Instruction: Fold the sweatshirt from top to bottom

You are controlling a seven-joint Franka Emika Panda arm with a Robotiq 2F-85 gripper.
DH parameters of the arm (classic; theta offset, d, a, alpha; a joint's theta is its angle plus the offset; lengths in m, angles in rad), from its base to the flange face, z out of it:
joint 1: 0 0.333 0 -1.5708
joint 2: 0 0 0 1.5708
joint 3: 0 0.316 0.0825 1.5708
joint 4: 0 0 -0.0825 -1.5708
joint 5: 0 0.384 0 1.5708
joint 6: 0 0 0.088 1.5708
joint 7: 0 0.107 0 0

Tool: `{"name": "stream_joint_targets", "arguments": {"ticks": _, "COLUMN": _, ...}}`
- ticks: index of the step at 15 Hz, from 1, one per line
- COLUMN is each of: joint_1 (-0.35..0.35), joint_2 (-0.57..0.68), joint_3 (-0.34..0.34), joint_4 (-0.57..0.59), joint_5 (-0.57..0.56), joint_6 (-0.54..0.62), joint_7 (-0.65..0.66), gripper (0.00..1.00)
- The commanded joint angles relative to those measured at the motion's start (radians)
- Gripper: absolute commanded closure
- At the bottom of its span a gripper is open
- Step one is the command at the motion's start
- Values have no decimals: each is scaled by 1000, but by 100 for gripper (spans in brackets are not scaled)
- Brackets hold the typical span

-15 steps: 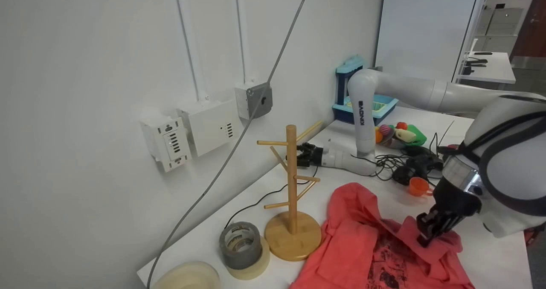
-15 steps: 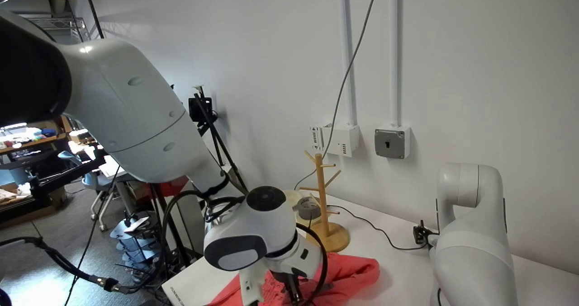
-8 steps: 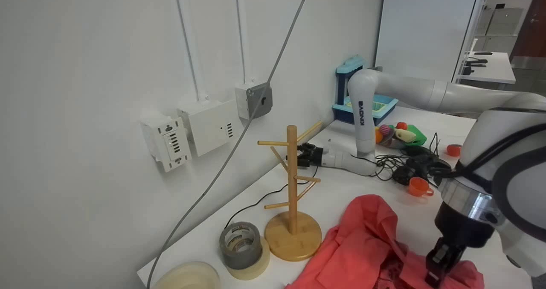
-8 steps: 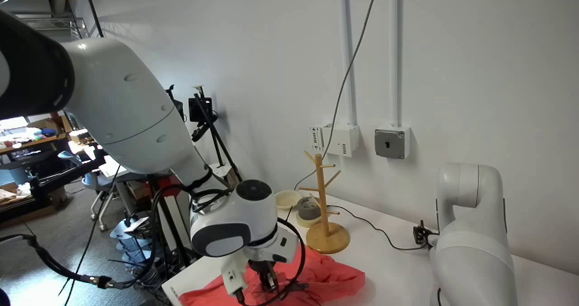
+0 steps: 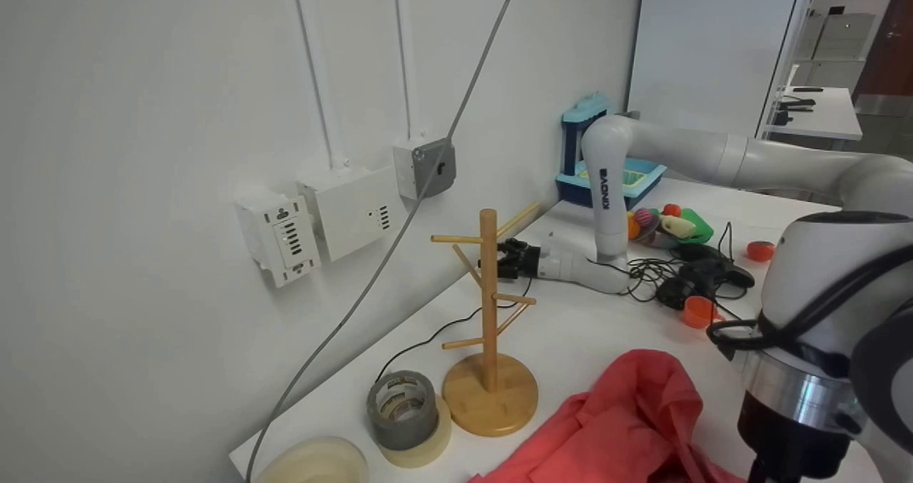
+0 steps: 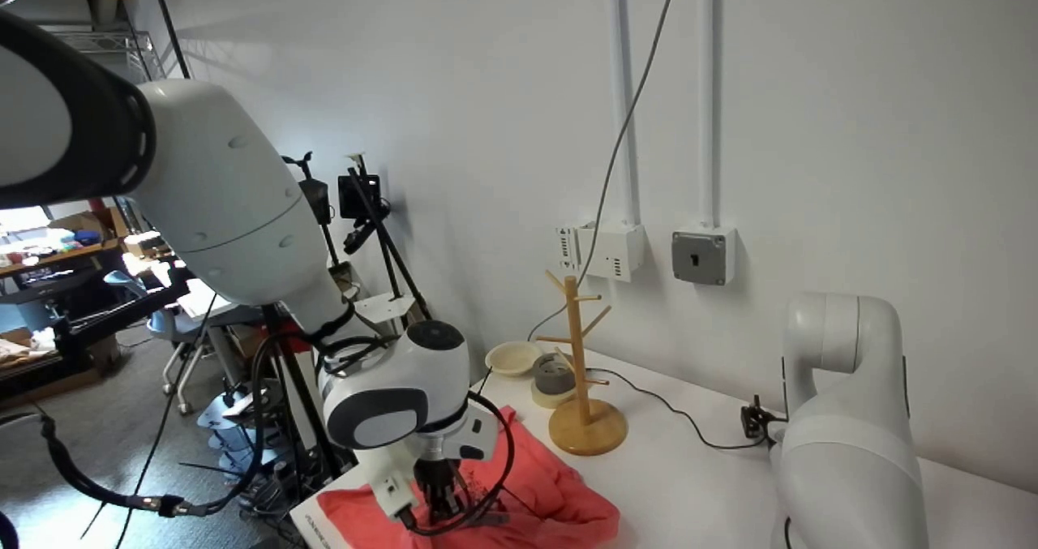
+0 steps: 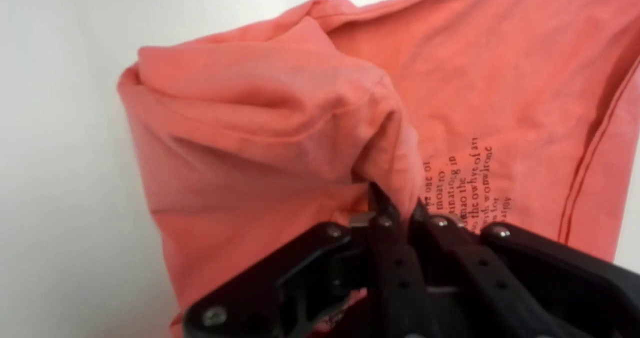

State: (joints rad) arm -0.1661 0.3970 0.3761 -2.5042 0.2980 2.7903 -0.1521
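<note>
- Lower centre, wrist view: gripper (image 7: 400, 209) pinches a fold of the red sweatshirt (image 7: 370, 108) on the table (image 7: 70, 178); best drawn low toward its bottom, released flat.
- Right of centre, in an exterior view: mug tree (image 6: 578, 362) near the sweatshirt, worth avoiding.
- Far right: second robot arm (image 6: 847, 443), well apart; likely room ends at the table's back edge.

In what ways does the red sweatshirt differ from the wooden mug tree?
The sweatshirt is coral-red cloth, the mug tree pale wood. The sweatshirt lies rumpled; the mug tree stands upright. The jaws grip the sweatshirt, not the mug tree. Both rest on the white table.
</note>
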Motion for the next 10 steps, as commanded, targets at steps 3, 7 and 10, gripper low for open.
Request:
{"name": "stream_joint_targets", "arguments": {"ticks": 3, "joint_1": 158, "joint_2": -107, "joint_3": -212, "joint_4": 22, "joint_5": -215, "joint_6": -201, "joint_7": 84, "gripper": 98}}
{"name": "stream_joint_targets", "arguments": {"ticks": 7, "joint_1": 211, "joint_2": -157, "joint_3": -258, "joint_4": 72, "joint_5": -308, "joint_6": -370, "joint_7": 121, "gripper": 98}}
{"name": "stream_joint_targets", "arguments": {"ticks": 10, "joint_1": 229, "joint_2": -186, "joint_3": -237, "joint_4": 101, "joint_5": -278, "joint_6": -455, "joint_7": 108, "gripper": 98}}
